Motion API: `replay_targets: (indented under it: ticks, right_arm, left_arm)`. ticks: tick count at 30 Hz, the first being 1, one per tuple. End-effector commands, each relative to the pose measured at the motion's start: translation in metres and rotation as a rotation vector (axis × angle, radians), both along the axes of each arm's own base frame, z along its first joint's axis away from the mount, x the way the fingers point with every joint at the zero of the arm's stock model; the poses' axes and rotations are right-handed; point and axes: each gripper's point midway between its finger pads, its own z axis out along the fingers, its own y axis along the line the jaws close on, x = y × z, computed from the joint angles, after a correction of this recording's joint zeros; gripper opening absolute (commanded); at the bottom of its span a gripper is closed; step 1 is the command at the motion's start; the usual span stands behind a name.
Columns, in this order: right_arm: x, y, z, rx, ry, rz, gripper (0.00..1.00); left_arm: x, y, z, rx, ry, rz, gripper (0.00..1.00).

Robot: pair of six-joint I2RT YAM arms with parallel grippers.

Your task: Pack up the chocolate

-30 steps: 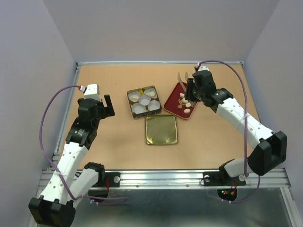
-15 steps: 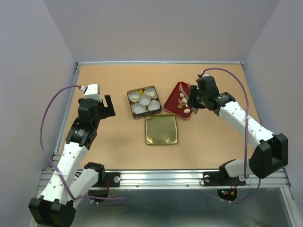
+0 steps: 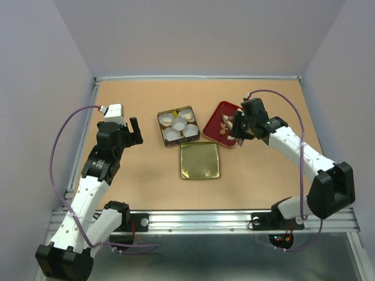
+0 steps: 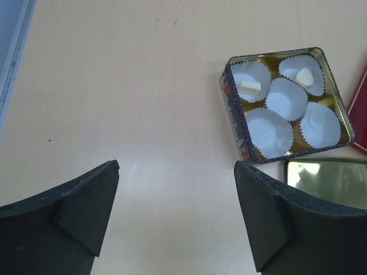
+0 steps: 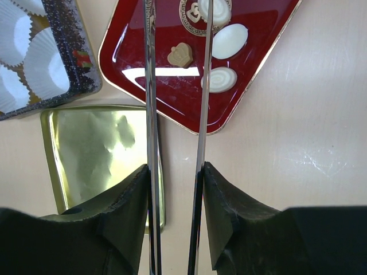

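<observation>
A red tray [image 5: 172, 86] holds several chocolates: a cream oval [image 5: 229, 41], a cream swirl disc [image 5: 219, 80] and a tan crown shape [image 5: 179, 55]. My right gripper [image 5: 176, 169] is shut on metal tongs [image 5: 150, 86], whose two blades reach over the tray, slightly apart, with nothing between them. From above, this gripper [image 3: 238, 132] hangs over the tray's near right edge [image 3: 215, 116]. The open tin [image 4: 236, 123] holds several white paper cups; two hold white chocolates [image 4: 250, 87] [image 4: 304, 77]. My left gripper [image 4: 178, 212] is open and empty, left of the tin [image 3: 178, 126].
The tin's gold lid [image 3: 200, 160] lies flat just in front of the tin and the tray, and shows in the right wrist view [image 5: 97, 154]. Grey walls close the table on three sides.
My right arm has drawn back from the tray's far end to its near right edge, bringing the tongs down over the chocolates. The left arm has not moved.
</observation>
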Motion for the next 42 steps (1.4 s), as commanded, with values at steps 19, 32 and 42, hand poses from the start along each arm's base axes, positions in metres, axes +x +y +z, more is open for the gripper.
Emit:
replay_targets:
  ticks: [19,32,42]
  right_arm:
    - [0.023,0.005,-0.006,-0.023,-0.005,-0.016,0.45]
    - [0.030,0.007,-0.008,-0.040,-0.003,0.003,0.40]
    - [0.035,0.010,0.014,-0.031,-0.059,0.027,0.34]
  left_arm:
    - [0.004,0.002,0.010,0.001,-0.046,0.008,0.93]
    - [0.006,0.000,0.007,-0.003,-0.045,0.007,0.93]
    - [0.007,0.000,0.006,-0.003,-0.043,0.007,0.93]
